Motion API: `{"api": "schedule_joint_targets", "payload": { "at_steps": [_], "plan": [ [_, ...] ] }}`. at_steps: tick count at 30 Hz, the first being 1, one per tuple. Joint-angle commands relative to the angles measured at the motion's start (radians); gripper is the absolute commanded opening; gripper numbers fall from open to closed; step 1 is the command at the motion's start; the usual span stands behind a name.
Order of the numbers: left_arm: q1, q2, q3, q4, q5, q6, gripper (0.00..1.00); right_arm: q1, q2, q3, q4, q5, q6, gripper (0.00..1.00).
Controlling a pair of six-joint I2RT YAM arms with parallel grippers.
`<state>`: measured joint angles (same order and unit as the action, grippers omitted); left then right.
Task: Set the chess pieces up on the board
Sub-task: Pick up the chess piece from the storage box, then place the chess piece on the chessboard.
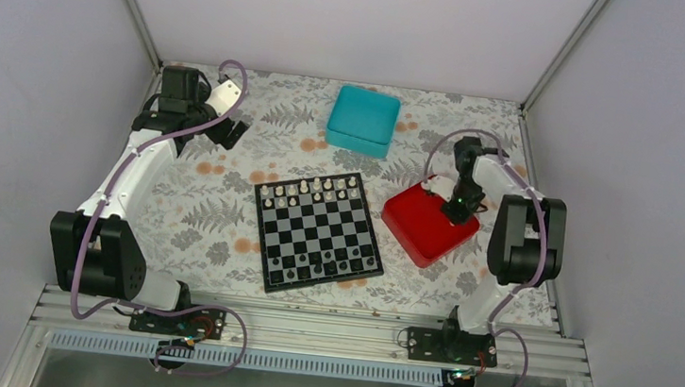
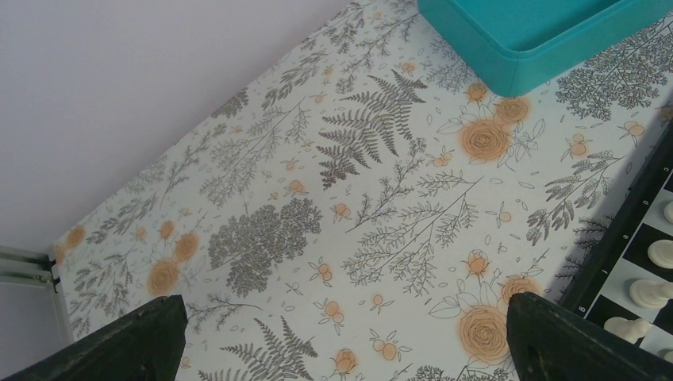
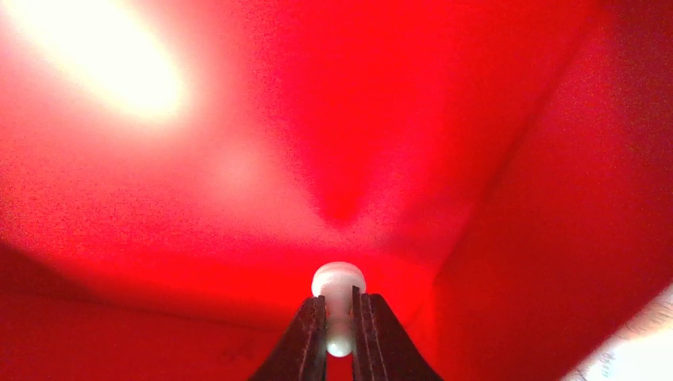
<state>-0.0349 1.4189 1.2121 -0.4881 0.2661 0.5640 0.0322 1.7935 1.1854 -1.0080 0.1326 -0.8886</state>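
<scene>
The black and light-grey board (image 1: 318, 231) lies in the middle of the table. Several white chess pieces (image 1: 309, 190) stand on its far rows and dark ones on its near rows. My right gripper (image 3: 339, 311) is down inside the red tray (image 1: 416, 227), shut on a small white chess piece (image 3: 339, 284) whose round base sticks out past the fingertips. In the top view that gripper (image 1: 457, 207) hangs over the tray's right part. My left gripper (image 2: 341, 337) is open over bare tablecloth at the far left, with the board's edge and white pieces (image 2: 649, 292) to its right.
A teal box (image 1: 364, 119) sits behind the board, its corner (image 2: 540, 36) showing in the left wrist view. The floral tablecloth (image 2: 357, 198) covers the table. White walls close in at the left, back and right. A metal rail (image 1: 307, 328) runs along the near edge.
</scene>
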Motion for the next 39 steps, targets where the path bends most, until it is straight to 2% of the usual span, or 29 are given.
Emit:
{"api": "schedule_joint_targets", "payload": {
  "at_steps": [1, 4, 8, 15, 19, 27, 39],
  "plan": [
    [0.003, -0.011, -0.007, 0.014, 0.023, -0.004, 1.00, 0.046, -0.104, 0.103, -0.083, -0.033, 0.013, 0.04],
    [0.002, -0.013, -0.007, 0.013, 0.020, -0.003, 1.00, 0.129, -0.121, 0.198, -0.148, -0.045, 0.032, 0.04],
    [0.002, -0.015, -0.008, 0.014, 0.015, -0.003, 1.00, 0.304, -0.116, 0.357, -0.218, -0.045, 0.057, 0.04],
    [0.004, -0.011, -0.005, 0.012, 0.009, 0.000, 1.00, 0.598, 0.030, 0.661, -0.258, -0.048, 0.061, 0.04],
    [0.004, -0.006, -0.003, 0.013, 0.007, 0.001, 1.00, 0.713, 0.142, 0.754, -0.241, -0.055, 0.036, 0.04],
    [0.005, -0.006, -0.009, 0.018, 0.005, 0.002, 1.00, 0.817, 0.366, 0.879, -0.211, -0.122, -0.021, 0.05],
    [0.006, -0.008, -0.011, 0.016, 0.010, 0.001, 1.00, 0.856, 0.498, 0.889, -0.169, -0.144, -0.050, 0.05]
  ]
}}
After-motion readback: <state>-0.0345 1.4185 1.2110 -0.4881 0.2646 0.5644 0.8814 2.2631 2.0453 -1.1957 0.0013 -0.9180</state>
